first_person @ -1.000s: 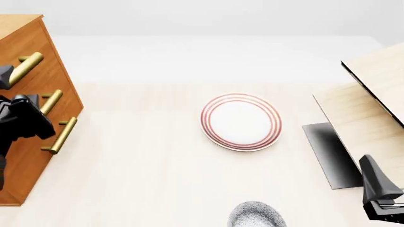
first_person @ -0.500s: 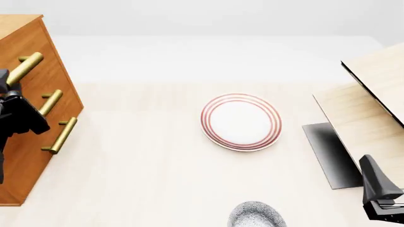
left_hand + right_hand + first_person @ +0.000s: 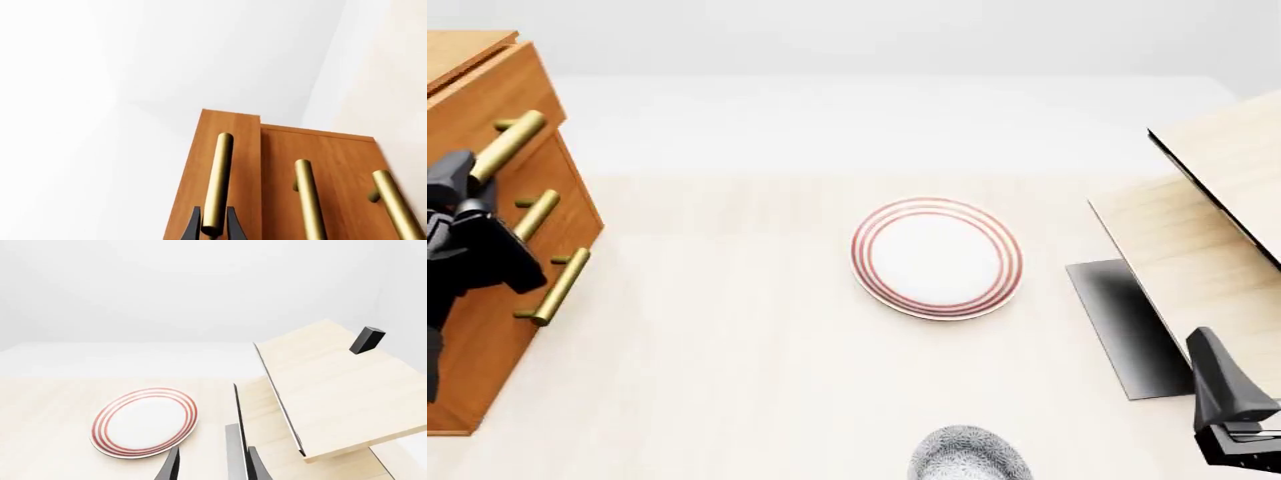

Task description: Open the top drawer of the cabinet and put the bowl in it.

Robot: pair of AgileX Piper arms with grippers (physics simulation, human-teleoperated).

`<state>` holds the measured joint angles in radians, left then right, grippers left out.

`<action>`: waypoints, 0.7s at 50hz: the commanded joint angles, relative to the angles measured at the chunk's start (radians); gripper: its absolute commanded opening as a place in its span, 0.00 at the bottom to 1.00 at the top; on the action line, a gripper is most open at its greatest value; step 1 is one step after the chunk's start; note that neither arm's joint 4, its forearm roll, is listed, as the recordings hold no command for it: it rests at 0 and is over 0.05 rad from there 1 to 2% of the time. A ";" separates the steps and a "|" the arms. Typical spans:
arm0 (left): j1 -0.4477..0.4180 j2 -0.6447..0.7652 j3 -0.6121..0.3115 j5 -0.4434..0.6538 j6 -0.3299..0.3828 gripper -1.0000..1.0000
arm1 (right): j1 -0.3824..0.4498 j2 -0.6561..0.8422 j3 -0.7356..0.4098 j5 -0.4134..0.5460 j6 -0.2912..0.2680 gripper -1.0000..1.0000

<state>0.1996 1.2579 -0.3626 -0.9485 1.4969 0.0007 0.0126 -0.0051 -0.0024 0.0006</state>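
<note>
I had the left gripper (image 3: 213, 231) clamped on the brass bar handle (image 3: 507, 145) of the top drawer (image 3: 487, 95), which stood slightly proud of the orange-brown wooden cabinet (image 3: 494, 300) at nine o'clock on the pale matte table (image 3: 734, 350); I judged the opening only begun, with most of the pull left. The small round grey-blue leaf-patterned bowl (image 3: 968, 455) sat untouched at six o'clock, its transfer undone. The right gripper (image 3: 208, 466) hung parted and empty near five o'clock. The flat, glossy white red-ringed plate (image 3: 937, 257) lay centre; a pale light-wood structure (image 3: 1208, 210) stood at three o'clock.
</note>
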 commanded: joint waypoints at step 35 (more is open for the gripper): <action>-0.180 -0.050 0.015 0.062 0.060 0.00 | 0.000 -0.003 0.001 0.000 0.000 1.00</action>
<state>0.0694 1.2116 -0.3499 -0.8974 1.5387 0.0007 0.0127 -0.0051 -0.0024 0.0006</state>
